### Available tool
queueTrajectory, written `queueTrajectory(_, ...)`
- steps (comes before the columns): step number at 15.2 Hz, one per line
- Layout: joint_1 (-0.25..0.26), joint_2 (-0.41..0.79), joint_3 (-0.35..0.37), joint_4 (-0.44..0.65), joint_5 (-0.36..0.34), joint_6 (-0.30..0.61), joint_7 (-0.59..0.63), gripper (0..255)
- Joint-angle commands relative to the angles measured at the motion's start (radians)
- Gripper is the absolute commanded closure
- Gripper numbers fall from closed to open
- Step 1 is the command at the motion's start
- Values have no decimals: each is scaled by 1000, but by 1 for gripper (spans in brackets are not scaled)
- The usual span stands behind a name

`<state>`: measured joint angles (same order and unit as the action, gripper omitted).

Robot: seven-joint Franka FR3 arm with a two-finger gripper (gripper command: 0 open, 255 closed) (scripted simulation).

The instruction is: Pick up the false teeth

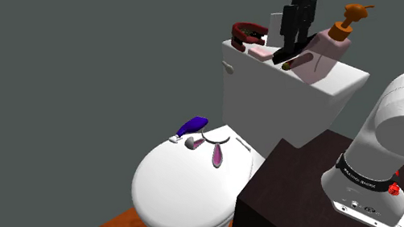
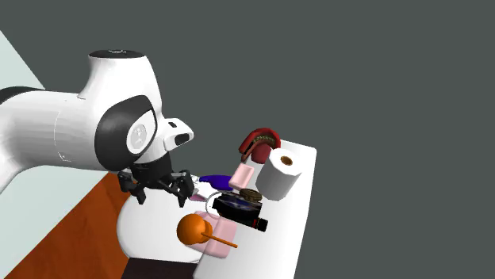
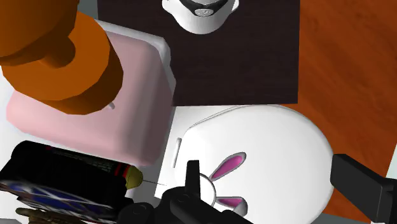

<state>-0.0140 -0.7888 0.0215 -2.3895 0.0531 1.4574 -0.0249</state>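
Nearest you, the soap bottle (image 1: 323,52) crowds the claw (image 1: 295,34), whose jaws stand apart (nothing held). The false teeth (image 1: 247,32) lie at its nine o'clock, by the far end of the tank lid (image 1: 346,78). Descend crooked and you may nudge them off.

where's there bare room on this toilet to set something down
The front of the closed toilet lid is bare, ahead of the bunny ears and purple object. The tank top is crowded: false teeth, toilet roll, pink soap dispenser, black cylinder. Only its edge beside the roll and its near end beside the soap are bare.
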Motion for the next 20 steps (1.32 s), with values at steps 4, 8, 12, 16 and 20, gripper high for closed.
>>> queueTrajectory(4, -17, 74, -47, 30, -42, 54, -62, 0)
queueTrajectory(8, -34, 183, -107, 86, -85, 122, -141, 0)
queueTrajectory(12, -47, 301, -163, 162, -112, 181, -218, 0)
queueTrajectory(16, -57, 427, -216, 257, -121, 229, -296, 0)
queueTrajectory(20, -68, 560, -263, 372, -111, 264, -375, 0)
